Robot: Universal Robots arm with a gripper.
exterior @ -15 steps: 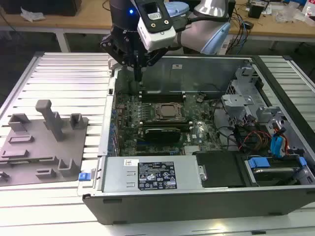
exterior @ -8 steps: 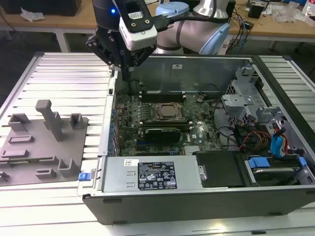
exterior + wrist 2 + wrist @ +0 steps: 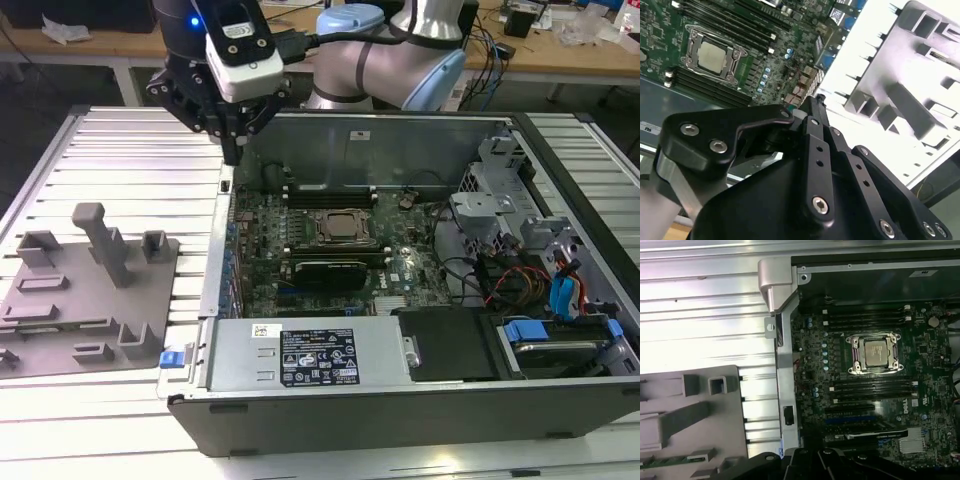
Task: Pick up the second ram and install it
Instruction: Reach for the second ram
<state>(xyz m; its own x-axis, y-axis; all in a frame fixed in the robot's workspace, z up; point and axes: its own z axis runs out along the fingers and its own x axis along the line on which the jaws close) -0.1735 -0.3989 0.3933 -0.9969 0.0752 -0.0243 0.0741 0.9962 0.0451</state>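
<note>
Two black fingers [image 3: 816,135] of the gripper [image 3: 233,150] are pressed together with nothing seen between them. They hang over the open computer case's [image 3: 400,410] side wall, just beside the motherboard [image 3: 875,390]. The second ram [image 3: 665,461] lies as a slim greenish strip in the grey tray [image 3: 140,290], well apart from the gripper. Bare ribbed table [image 3: 140,160] lies between tray and case.

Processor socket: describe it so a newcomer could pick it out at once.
Find the open computer case on the ribbed metal table. Near the middle of its green motherboard sits the processor socket. It is a square metal frame around a silvery chip, whereas the memory sockets on both sides are long, thin and black.
</note>
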